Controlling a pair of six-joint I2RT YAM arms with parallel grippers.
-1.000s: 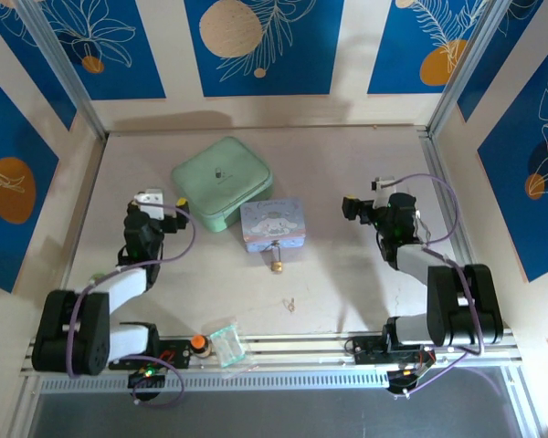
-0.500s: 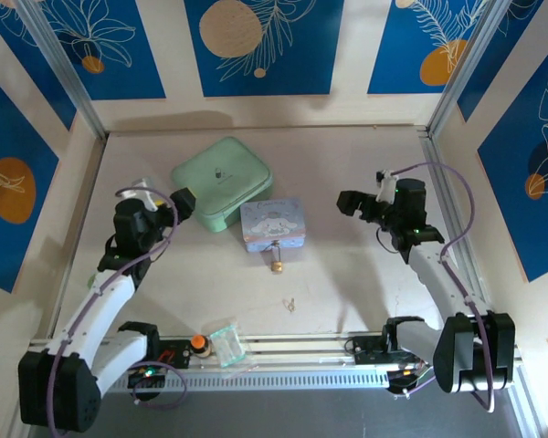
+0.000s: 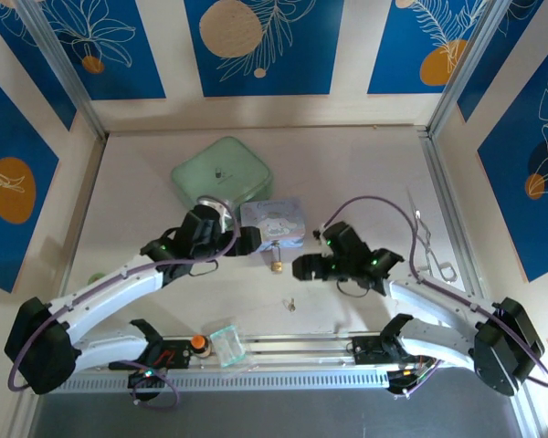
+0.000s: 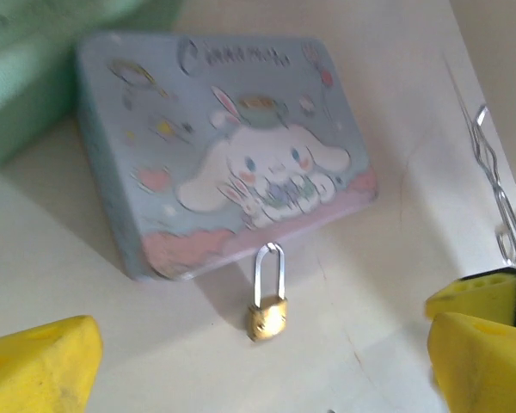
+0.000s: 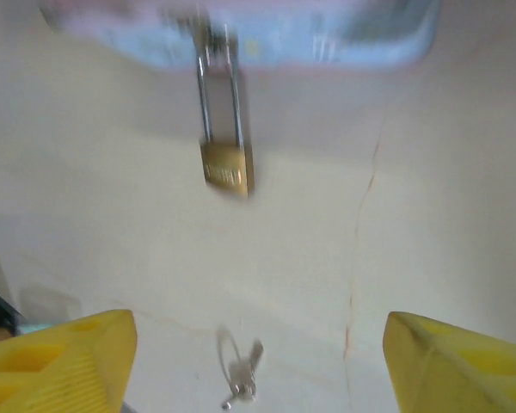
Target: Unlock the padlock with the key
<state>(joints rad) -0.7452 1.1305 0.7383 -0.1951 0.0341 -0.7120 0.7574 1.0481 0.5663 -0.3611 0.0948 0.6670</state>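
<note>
Looking over the pale surface [image 3: 365, 164], I see the green tin [image 3: 221, 171] beyond the left fingers [image 4: 39, 366], which are spread wide and empty. The cartoon tin [image 4: 224, 146] sits straight ahead of them. The right fingers [image 5: 56, 357] are spread wide too, holding nothing. The padlock [image 4: 267, 316] lies ahead of both pairs, in line with each gap, its shackle meeting the cartoon tin's front edge. The key [image 5: 239, 379] lies on the surface between the right fingers, nearer them than the padlock.

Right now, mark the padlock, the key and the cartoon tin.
padlock [image 4: 267, 317], left wrist view, on its brass body.
key [image 5: 241, 379], right wrist view, on its silver middle.
cartoon tin [image 4: 232, 146], left wrist view, on its lid.
</note>
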